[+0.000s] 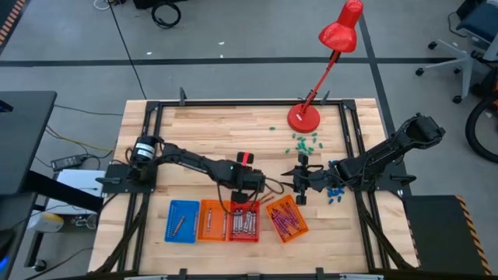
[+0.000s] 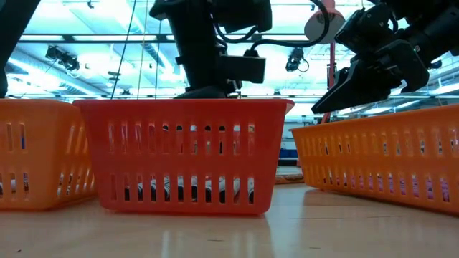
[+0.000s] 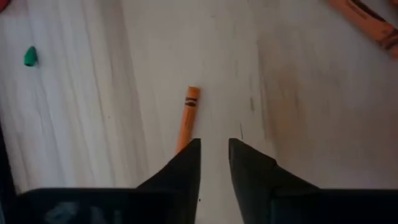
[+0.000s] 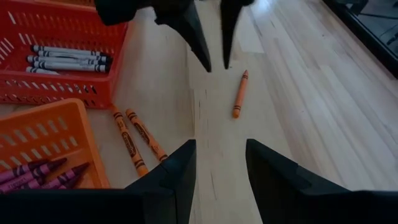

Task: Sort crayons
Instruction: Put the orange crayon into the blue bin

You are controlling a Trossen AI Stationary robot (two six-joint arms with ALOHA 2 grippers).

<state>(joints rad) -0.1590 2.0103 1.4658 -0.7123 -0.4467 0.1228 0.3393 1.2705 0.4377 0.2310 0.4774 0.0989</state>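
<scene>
An orange crayon (image 3: 188,114) lies flat on the bare wood; the right wrist view shows the same crayon (image 4: 240,93). My left gripper (image 3: 214,148) hangs just above the table beside it, fingers pointing down, open by a narrow gap with nothing between them. One fingertip hides the crayon's near end. My right gripper (image 4: 217,155) stands open a short way toward the table's right, facing the left gripper (image 4: 214,56), and holds nothing. Grey crayons (image 4: 65,59) lie in the red basket (image 1: 243,222), purple ones (image 4: 43,174) in the tilted orange basket (image 1: 286,218).
Two more orange crayons (image 4: 137,138) lie on the wood beside the tilted orange basket. A blue basket (image 1: 184,220) and a second orange basket (image 1: 212,220) stand along the near edge. Green bits (image 1: 303,142) and a red lamp's base (image 1: 303,118) are at the far side, blue bits (image 1: 334,194) under the right arm.
</scene>
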